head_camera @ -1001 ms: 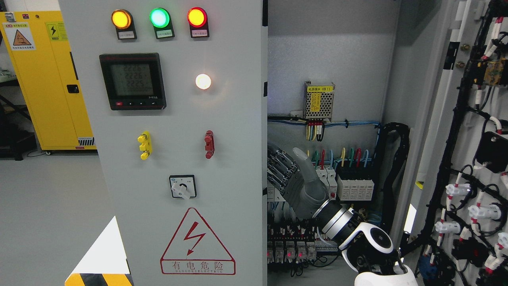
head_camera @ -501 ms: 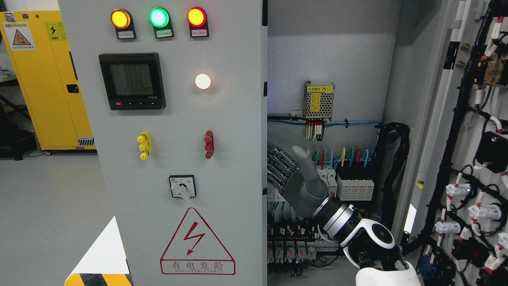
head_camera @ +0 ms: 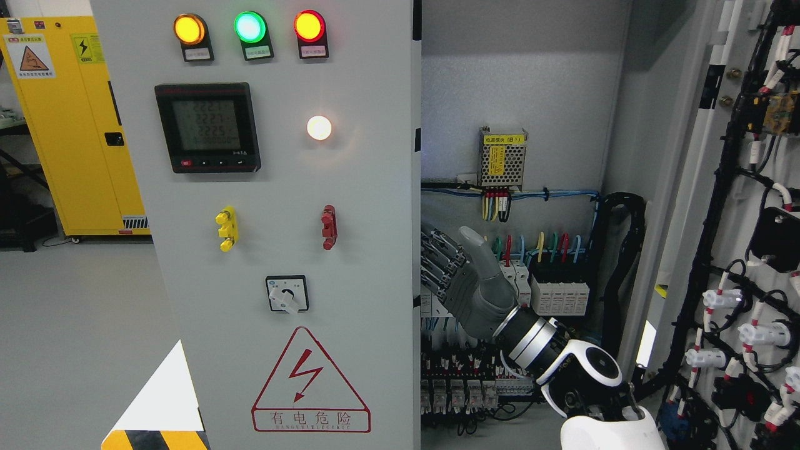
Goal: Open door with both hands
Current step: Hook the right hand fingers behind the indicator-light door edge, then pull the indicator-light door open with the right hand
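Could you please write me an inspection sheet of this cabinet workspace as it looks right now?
Surface: grey floor, bare where visible.
Job's things: left door faces the camera, carrying lit lamps, a meter and a warning sign; right door swung wide open.
Clutter: nothing seen.
Grippers: right hand reaches inside the cabinet, fingers at the left door's inner edge; left hand not in view.
Cables: coloured wires above the breakers; black harness on the right door.
Surroundings: yellow cabinet behind left.

Single head-mounted view, close, tilted downward onto the cabinet door (head_camera: 281,250) and its open interior (head_camera: 512,156).
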`<state>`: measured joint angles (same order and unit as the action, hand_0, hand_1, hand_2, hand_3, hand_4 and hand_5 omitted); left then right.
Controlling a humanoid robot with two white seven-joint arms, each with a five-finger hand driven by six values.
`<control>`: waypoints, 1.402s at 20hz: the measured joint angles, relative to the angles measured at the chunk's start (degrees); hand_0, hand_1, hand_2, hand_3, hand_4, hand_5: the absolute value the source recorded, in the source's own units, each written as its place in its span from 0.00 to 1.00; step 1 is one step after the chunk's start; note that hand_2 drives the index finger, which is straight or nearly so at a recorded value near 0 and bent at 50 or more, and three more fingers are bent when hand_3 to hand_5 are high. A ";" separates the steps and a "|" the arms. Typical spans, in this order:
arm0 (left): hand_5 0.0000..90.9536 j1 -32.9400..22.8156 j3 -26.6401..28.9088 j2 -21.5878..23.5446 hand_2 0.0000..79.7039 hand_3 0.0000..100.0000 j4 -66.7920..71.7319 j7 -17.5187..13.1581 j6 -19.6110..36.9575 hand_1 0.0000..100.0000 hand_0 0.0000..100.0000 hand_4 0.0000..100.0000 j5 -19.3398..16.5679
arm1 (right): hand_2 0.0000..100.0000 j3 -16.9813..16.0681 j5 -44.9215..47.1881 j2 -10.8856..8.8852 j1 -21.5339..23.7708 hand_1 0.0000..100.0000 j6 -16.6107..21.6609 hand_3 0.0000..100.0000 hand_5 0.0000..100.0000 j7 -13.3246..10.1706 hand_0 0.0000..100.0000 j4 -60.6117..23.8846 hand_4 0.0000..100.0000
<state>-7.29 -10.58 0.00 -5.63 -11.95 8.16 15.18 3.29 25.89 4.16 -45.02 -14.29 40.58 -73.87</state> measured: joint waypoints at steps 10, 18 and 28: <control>0.00 0.00 -0.01 0.00 0.00 0.00 0.00 -0.03 0.00 0.22 0.36 0.00 0.02 | 0.00 0.01 0.02 -0.04 -0.05 0.11 0.00 0.00 0.00 2.07 0.21 0.11 0.00; 0.00 0.00 -0.02 0.00 0.00 0.00 0.00 0.05 0.01 0.22 0.36 0.00 0.02 | 0.00 0.68 0.06 -0.71 2.11 0.11 0.00 0.00 0.00 2.01 0.21 -1.65 0.00; 0.00 0.00 -0.04 0.00 0.00 0.00 0.00 0.07 0.01 0.22 0.36 0.00 0.02 | 0.00 6.65 4.16 -3.93 8.43 0.11 -0.07 0.00 0.00 2.49 0.21 -7.86 0.00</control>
<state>-7.30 -10.62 0.00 -5.62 -11.88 8.17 15.21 9.94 30.05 0.22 -36.59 -14.36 43.08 -81.74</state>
